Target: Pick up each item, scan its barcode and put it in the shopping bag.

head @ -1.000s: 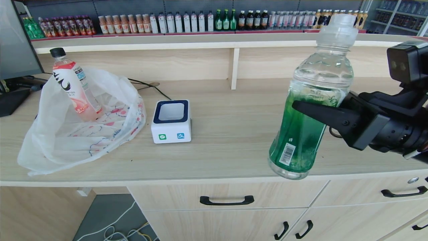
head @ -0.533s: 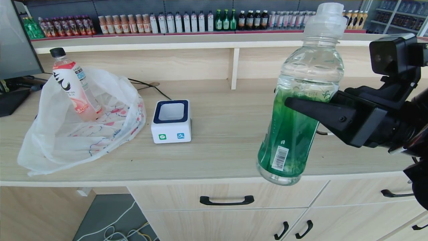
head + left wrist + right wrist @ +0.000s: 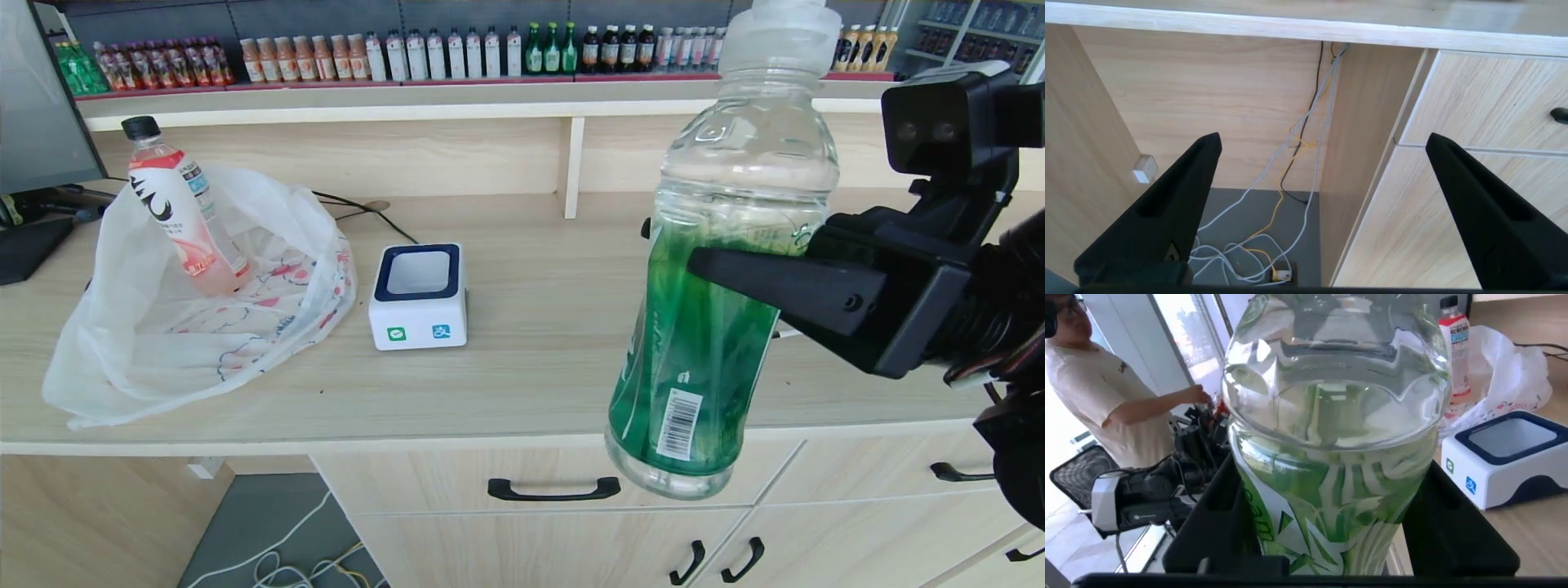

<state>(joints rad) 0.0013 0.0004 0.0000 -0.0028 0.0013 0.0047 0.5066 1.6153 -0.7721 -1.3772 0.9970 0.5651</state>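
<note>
My right gripper is shut on a clear bottle with a green label, held upright in the air over the counter's front right edge, its barcode low on the side facing me. The same green bottle sits between the gripper's fingers in the right wrist view. A white scanner box with a blue-rimmed window stands mid-counter, and the scanner also appears behind the bottle. To its left lies the white shopping bag with a pink drink bottle leaning in it. My left gripper hangs open below the counter.
The wooden counter has drawers with black handles under its front edge. A monitor base and cables sit at the far left. A raised shelf runs along the back, with stocked bottles beyond. Cables hang under the counter.
My right gripper has carried the green bottle leftward and closer to the camera, so it looms larger and its base now hangs past the counter's front edge. Bag and scanner are unmoved.
</note>
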